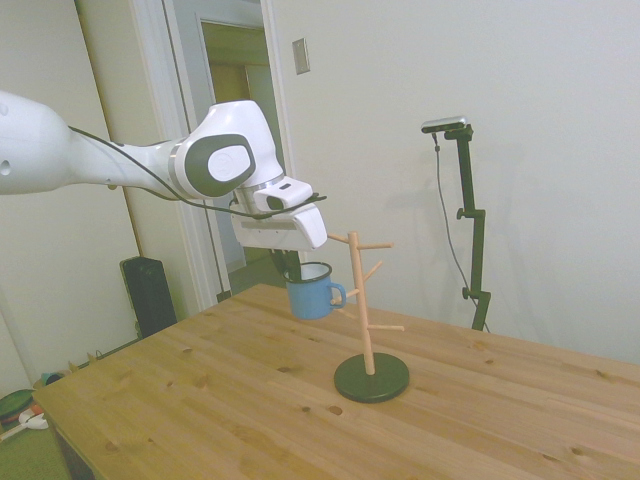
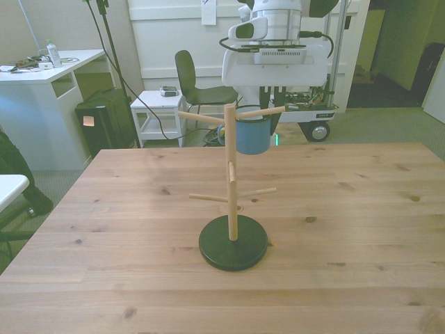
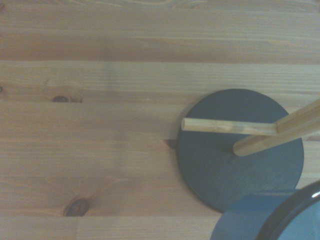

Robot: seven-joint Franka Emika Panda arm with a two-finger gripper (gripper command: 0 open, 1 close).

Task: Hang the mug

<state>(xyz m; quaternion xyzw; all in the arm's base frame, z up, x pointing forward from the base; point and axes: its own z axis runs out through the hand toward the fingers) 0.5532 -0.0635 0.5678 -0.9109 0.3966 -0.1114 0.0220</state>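
Side view shows the gripper [image 1: 293,262] closed on the rim of the small blue enamel mug [image 1: 312,293], lifted above the wooden counter [image 1: 200,400], handle beside the wooden peg stand [image 1: 367,310].

The mug [image 1: 311,294] looks like glossy blue enamel with a dark rim. Beside it, the peg stand [image 2: 231,182] is pale smooth wood on a matt dark base [image 3: 240,148]. Beneath, the table [image 2: 361,209] is knotty, satin-finished pine planks.

White arm outstretched, gripper [image 1: 293,262] pointing down, mid-air
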